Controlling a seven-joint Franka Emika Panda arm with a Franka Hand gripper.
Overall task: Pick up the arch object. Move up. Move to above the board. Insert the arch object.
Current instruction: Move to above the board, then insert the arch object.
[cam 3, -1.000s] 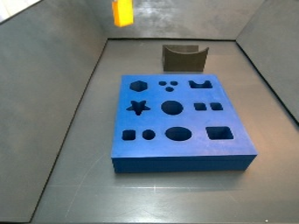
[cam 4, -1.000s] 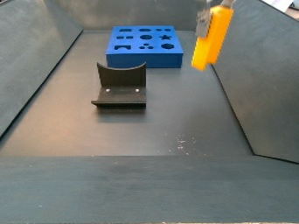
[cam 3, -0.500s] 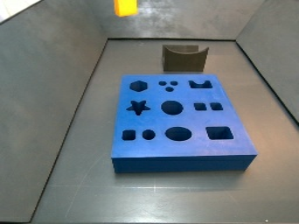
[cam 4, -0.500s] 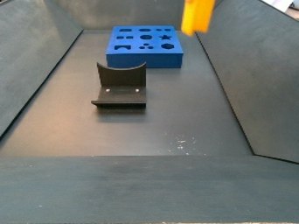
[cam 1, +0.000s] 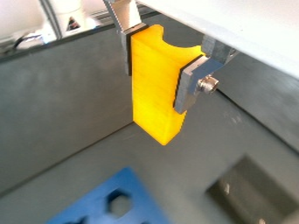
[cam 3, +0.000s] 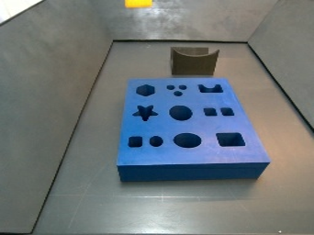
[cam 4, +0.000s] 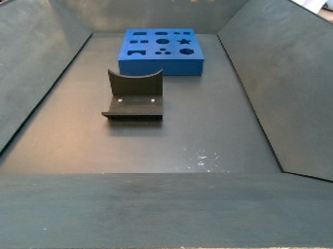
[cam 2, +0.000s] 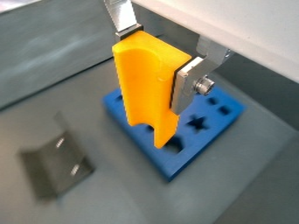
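In both wrist views the claw [cam 1: 163, 54] [cam 2: 156, 59] is clenched on the arch object [cam 1: 158, 83] [cam 2: 149, 83], held high over the bench [cam 2: 70, 96]. In a side view the board [cam 3: 190, 124] lies centred, the fixture [cam 3: 193, 61] at its 12 o'clock. In a side view the fixture [cam 4: 132, 95] stands at the board's [cam 4: 163, 51] 7 o'clock.

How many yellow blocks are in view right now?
1. The yellow block is gripped in the claw, high off the floor; a side view shows only its bottom edge at the frame's top. The blue board holes look empty.
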